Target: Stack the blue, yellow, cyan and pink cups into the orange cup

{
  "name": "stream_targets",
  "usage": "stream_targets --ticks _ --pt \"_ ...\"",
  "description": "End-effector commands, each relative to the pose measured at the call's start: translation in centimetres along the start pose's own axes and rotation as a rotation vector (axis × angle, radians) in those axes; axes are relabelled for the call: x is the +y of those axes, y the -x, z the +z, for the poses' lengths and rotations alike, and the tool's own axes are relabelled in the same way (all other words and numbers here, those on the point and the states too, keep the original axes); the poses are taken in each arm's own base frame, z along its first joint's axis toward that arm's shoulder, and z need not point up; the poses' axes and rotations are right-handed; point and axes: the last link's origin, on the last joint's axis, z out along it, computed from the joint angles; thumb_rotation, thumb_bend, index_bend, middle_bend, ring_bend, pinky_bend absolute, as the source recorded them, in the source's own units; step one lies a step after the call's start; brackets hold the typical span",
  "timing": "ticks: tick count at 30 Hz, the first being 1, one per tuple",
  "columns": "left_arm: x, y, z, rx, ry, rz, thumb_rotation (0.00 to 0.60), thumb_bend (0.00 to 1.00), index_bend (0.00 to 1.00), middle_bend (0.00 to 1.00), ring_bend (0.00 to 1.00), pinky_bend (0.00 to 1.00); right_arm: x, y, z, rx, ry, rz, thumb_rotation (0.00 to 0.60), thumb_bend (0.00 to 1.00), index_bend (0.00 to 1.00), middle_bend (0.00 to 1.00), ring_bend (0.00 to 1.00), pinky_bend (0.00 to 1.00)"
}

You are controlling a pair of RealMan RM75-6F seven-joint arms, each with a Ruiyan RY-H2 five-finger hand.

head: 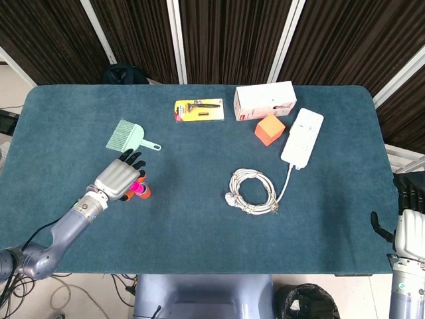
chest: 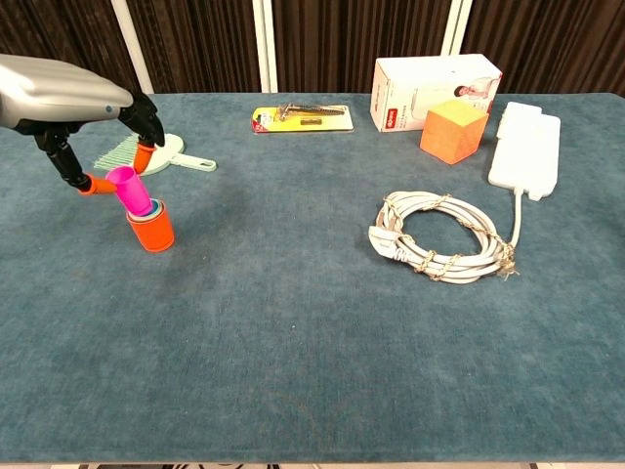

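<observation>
**Pink cup held at the mouth of the orange cup stack**

The left hand (chest: pixel 73 107) is positioned over the left part of the table (chest: pixel 293 332). It pinches the pink cup (chest: pixel 129 190) between two orange-tipped fingers (chest: pixel 143 156). The pink cup is tilted, with its open end facing up and to the left. Its lower end sits in the mouth of the orange cup (chest: pixel 151 231). How far it has entered cannot be told from either view.

The orange cup stands upright on the table. A cyan rim (chest: pixel 154 208) is visible just inside its top edge, beside the pink cup. The blue and yellow cups cannot be made out in either view.

In the head view, the left hand (head: pixel 118 177) leaves most of the stack visible; a small area of pink and orange shows at its right edge.

The right hand (head: pixel 410 226) is visible only in the head view, at the lower right corner, off the table edge. It holds nothing; its dark fingers point upward, and how far apart they are cannot be told.

Other items on the table:
- A mint-green brush (chest: pixel 146 151) lies just behind the left hand.
- A yellow blister pack (chest: pixel 303 117) lies at the far centre.
- A white box (chest: pixel 435 88) stands at the far right, with an orange block (chest: pixel 453 132) touching its front.
- A white power strip (chest: pixel 527 147) lies right of the block.
- Its coiled white cable (chest: pixel 444 239) lies nearer the front
</observation>
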Motion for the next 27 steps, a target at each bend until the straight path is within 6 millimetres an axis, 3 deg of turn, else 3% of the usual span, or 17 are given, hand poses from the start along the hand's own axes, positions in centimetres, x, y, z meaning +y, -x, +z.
stream_targets --ticks 1,7,14,18,23,27 --pt "0.1 0.2 0.1 -0.004 0.002 0.007 0.600 0.38 0.53 0.20 0.00 0.00 0.0 0.0 0.0 -0.001 0.000 -0.001 0.600 0.41 0.13 0.07 0.09 0.09" --pt "0.2 0.5 0.4 -0.010 0.001 0.015 0.600 0.38 0.49 0.20 0.00 0.00 0.0 0.1 0.0 0.001 0.002 -0.001 0.600 0.41 0.13 0.07 0.09 0.09" --pt "0.0 0.8 0.2 -0.046 -0.004 0.018 0.600 0.37 0.19 0.16 0.00 0.00 0.0 0.1 0.0 0.001 0.004 -0.004 0.600 0.41 0.13 0.07 0.09 0.09" --pt "-0.1 0.4 0.0 -0.052 -0.006 0.005 0.600 0.37 0.12 0.14 0.00 0.00 0.0 0.0 0.0 0.004 0.004 -0.003 0.600 0.41 0.13 0.07 0.09 0.09" --pt "-0.4 -0.8 -1.0 -0.004 -0.022 -0.023 0.600 0.34 0.00 0.09 0.00 0.00 0.0 0.0 0.0 0.005 0.003 -0.001 0.600 0.41 0.13 0.07 0.09 0.09" --pt "-0.6 -1.8 -2.9 0.066 -0.045 -0.021 0.600 0.34 0.00 0.09 0.00 0.00 -0.1 0.0 -0.1 0.005 0.000 0.000 0.600 0.41 0.13 0.07 0.09 0.09"
